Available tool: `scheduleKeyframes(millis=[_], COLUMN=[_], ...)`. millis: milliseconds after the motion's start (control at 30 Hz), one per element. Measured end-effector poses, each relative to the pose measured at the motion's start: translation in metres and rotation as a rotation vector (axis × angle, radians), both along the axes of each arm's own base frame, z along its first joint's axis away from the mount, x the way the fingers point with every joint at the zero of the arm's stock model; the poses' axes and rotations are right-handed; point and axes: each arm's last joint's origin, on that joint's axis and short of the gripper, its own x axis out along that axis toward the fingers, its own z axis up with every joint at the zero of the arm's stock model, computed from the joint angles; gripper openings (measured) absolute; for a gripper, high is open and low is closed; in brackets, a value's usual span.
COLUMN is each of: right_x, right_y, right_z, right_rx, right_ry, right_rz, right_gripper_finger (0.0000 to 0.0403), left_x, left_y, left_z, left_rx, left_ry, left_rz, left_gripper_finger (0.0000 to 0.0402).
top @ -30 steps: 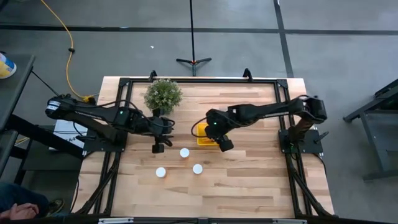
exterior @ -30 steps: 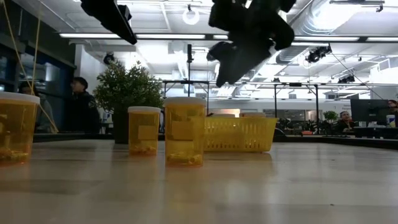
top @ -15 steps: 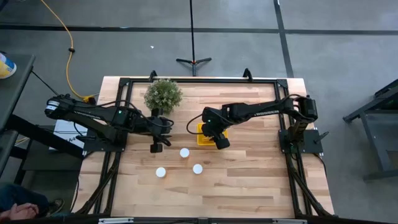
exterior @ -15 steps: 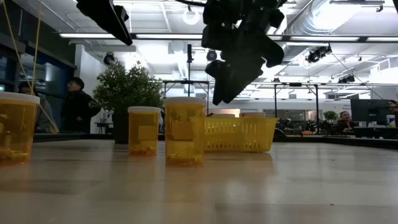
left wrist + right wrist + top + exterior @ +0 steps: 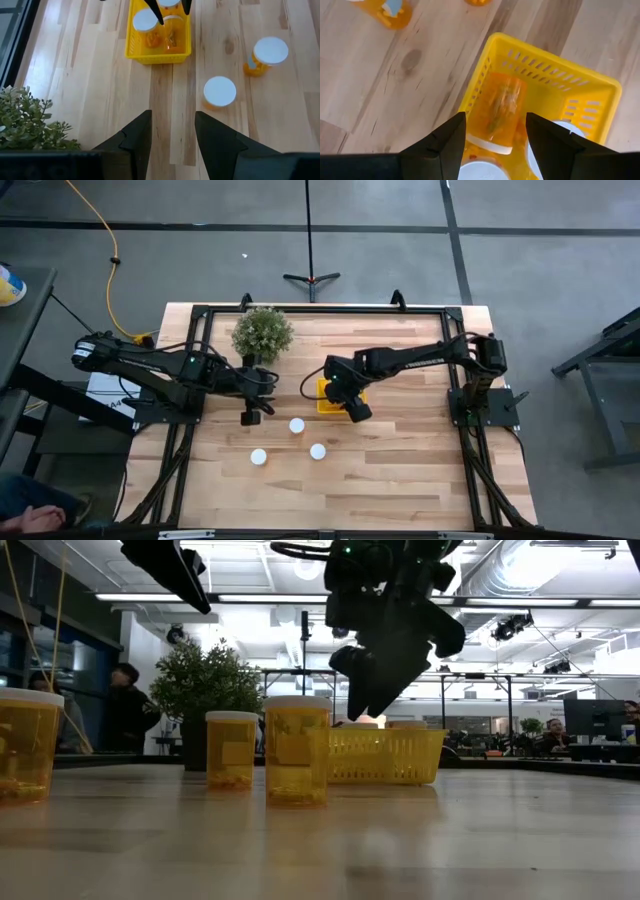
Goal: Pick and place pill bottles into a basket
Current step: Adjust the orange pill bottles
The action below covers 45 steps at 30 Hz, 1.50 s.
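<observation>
My right gripper (image 5: 352,408) hangs over the yellow basket (image 5: 322,404), open above a pill bottle (image 5: 496,107) with an orange body and a white cap. Two more bottles stand in the basket, their caps (image 5: 555,131) showing. Three bottles (image 5: 297,425) (image 5: 258,457) (image 5: 317,451) stand upright on their bases on the table, nearer than the basket. My left gripper (image 5: 172,135) is open and empty. It hovers left of these bottles (image 5: 251,417), above the table. My right gripper holds nothing yet; the bottle lies in the basket below its two fingers. The fingers (image 5: 454,135) point down from above and are still above the bottle.
A bushy green potted plant (image 5: 262,333) stands at the far left of the table, behind my left arm. Bare wood lies right of the basket and toward the near edge. People show in the room beyond the table (image 5: 125,705).
My right gripper has gone a little toward the table's left edge and down, toward the bottle in the basket. In the last half second it has barely moved across the table.
</observation>
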Motion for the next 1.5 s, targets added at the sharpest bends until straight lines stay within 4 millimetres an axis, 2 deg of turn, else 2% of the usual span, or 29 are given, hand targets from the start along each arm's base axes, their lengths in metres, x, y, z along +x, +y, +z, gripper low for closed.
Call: scheduleKeyframes(millis=[133,300,567,700,833,1000,1067,1233,1400,1500], right_x=[0.002,0.013,0.018,0.017,0.019,0.023,0.024,0.022,0.017,0.017], right_y=[-0.004,-0.005,-0.021,-0.023,-0.024,-0.024,-0.024,-0.027,-0.029,-0.029], right_z=[-0.003,0.002,0.006,0.005,0.002,-0.014,-0.017,-0.019,-0.021,-0.021], right_rx=[0.004,0.021,-0.052,-0.033,0.004,0.002,-0.005,-0.072,-0.072,-0.072], right_ry=[-0.005,-0.133,-0.196,-0.189,-0.186,-0.144,-0.136,-0.107,-0.059,-0.053], right_rz=[-0.006,0.007,-0.108,-0.136,-0.141,-0.153,-0.159,-0.195,-0.199,-0.199], right_gripper_finger=[0.0199,0.0199,0.0195,0.0162,0.0100,0.0014,0.0009,0.0027,0.0005,0.0006], left_x=[0.000,0.000,-0.001,-0.001,-0.001,-0.002,-0.002,-0.002,-0.002,-0.002], left_y=[0.000,0.000,0.000,0.000,0.000,0.000,0.000,0.000,0.000,0.000], left_z=[0.000,0.000,-0.001,-0.001,-0.001,-0.002,-0.001,-0.001,-0.001,-0.001], left_rx=[-0.004,-0.009,-0.021,-0.022,-0.022,-0.020,-0.020,-0.020,-0.019,-0.019], left_ry=[-0.001,-0.002,0.008,0.013,0.013,0.025,0.024,0.024,0.024,0.023], left_rz=[0.005,0.011,0.011,0.009,0.009,0.009,0.010,0.010,0.010,0.011], left_gripper_finger=[0.0184,0.0184,0.0184,0.0184,0.0184,0.0184,0.0184,0.0184,0.0184,0.0184])
